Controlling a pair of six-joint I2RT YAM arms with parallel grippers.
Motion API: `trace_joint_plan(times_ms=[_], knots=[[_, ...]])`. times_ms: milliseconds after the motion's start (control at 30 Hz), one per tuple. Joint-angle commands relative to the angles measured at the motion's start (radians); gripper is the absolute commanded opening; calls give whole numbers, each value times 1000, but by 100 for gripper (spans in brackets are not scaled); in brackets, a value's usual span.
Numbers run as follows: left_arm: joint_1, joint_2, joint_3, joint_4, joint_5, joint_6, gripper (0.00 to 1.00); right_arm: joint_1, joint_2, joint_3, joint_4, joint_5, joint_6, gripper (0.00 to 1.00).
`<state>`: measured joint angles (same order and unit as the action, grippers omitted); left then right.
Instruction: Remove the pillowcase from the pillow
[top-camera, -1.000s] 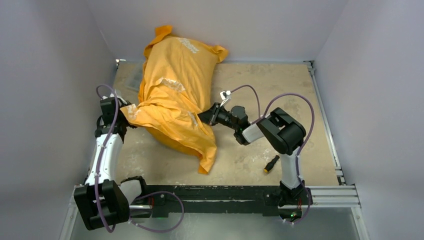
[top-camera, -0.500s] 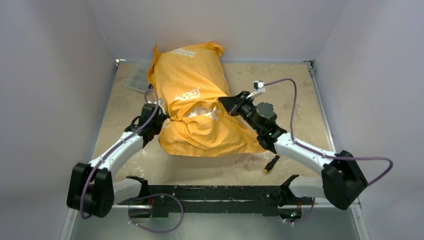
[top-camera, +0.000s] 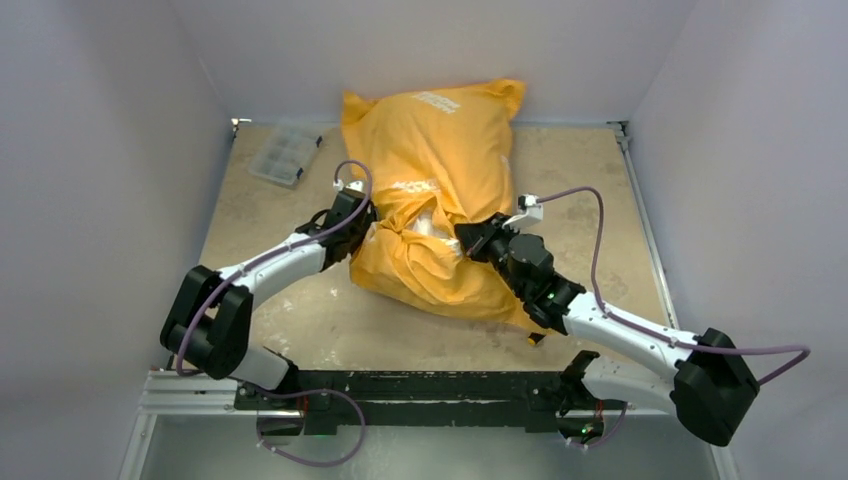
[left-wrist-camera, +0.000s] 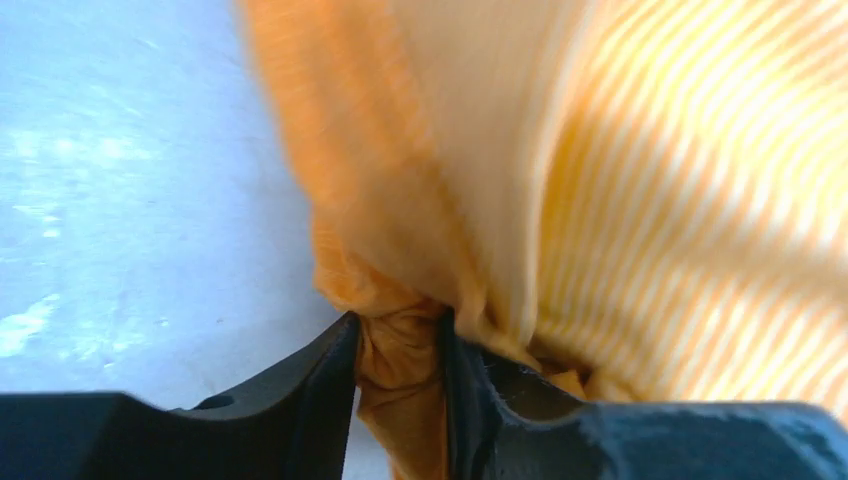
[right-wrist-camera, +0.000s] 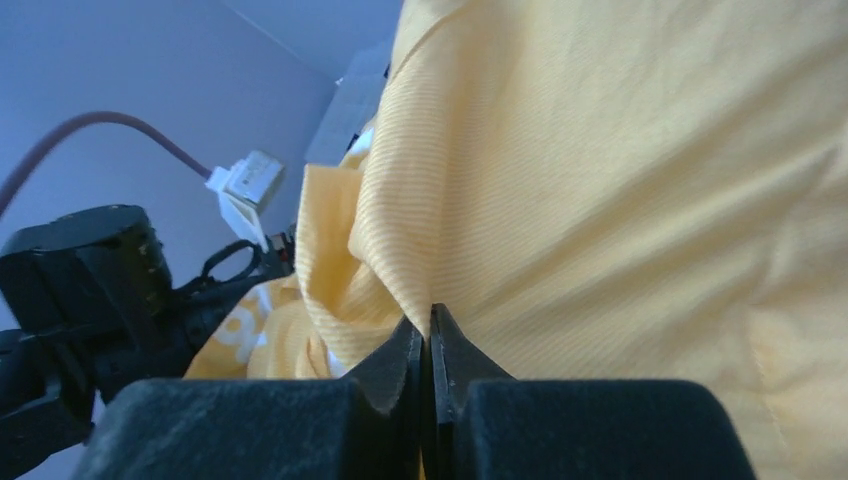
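The orange-yellow pillowcase (top-camera: 440, 190) with white lettering covers the pillow and leans against the back wall. A small white patch of the pillow (top-camera: 428, 226) shows in the gathered folds near the middle. My left gripper (top-camera: 362, 222) is opening around a bunch of the cloth at the case's left side, seen in the left wrist view (left-wrist-camera: 400, 345). My right gripper (top-camera: 470, 238) is shut on a thin fold of the cloth at the right side, seen in the right wrist view (right-wrist-camera: 428, 325).
A clear plastic box (top-camera: 285, 155) lies at the back left of the table. A black and yellow screwdriver (top-camera: 537, 338) lies half hidden under the right arm near the front. Walls close in on three sides.
Both arms have stretched forward and moved the covered pillow to the right. The cloth has bunched more between the two grippers.
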<state>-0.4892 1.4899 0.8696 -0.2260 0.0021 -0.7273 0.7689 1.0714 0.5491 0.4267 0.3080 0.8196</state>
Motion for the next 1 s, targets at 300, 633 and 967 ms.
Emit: trace_joint_plan(times_ms=[300,633,967], knots=[[-19,-487,40,-340,-359,117,68,86,-35,227,-293,109,-5,85],[-18,-662,-7,-430,-231,143,70,135,-20,389,-425,29,-151,98],[-19,-859,-24,-435,-220,173,71,152,156,441,-384,-203,-326,98]])
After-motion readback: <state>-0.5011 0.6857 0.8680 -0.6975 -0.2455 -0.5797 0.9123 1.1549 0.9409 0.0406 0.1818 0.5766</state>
